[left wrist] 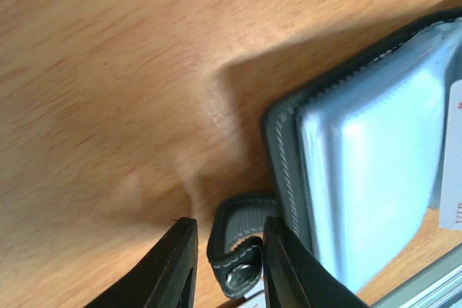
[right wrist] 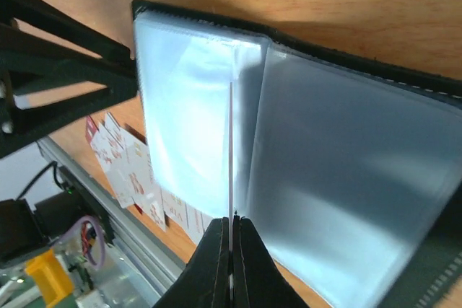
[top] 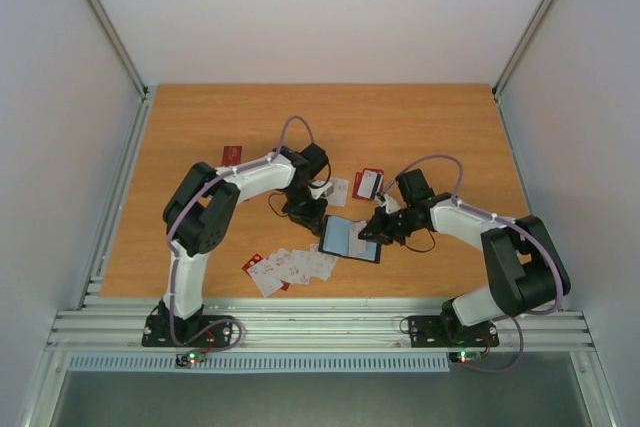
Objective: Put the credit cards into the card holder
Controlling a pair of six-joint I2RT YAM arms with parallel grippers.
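Observation:
The card holder point(top: 350, 239) lies open mid-table, black outside, with pale bluish clear sleeves point(right wrist: 346, 178) inside. My right gripper point(right wrist: 232, 219) is shut on a white credit card point(right wrist: 231, 142) seen edge-on, held slanted over the sleeves near the fold. My left gripper point(left wrist: 228, 223) sits open at the holder's left edge point(left wrist: 285, 171). Its jaws straddle the grey snap strap point(left wrist: 238, 250), the right jaw touching it and the left jaw apart from it. More credit cards point(top: 290, 269) lie fanned out near the front edge.
Two cards point(top: 368, 184) and a white one point(top: 338, 190) lie behind the holder. A red card point(top: 230, 154) lies at the back left. A metal rail point(top: 320, 327) runs along the near edge, and the right arm's cable point(top: 430, 162) loops above the table.

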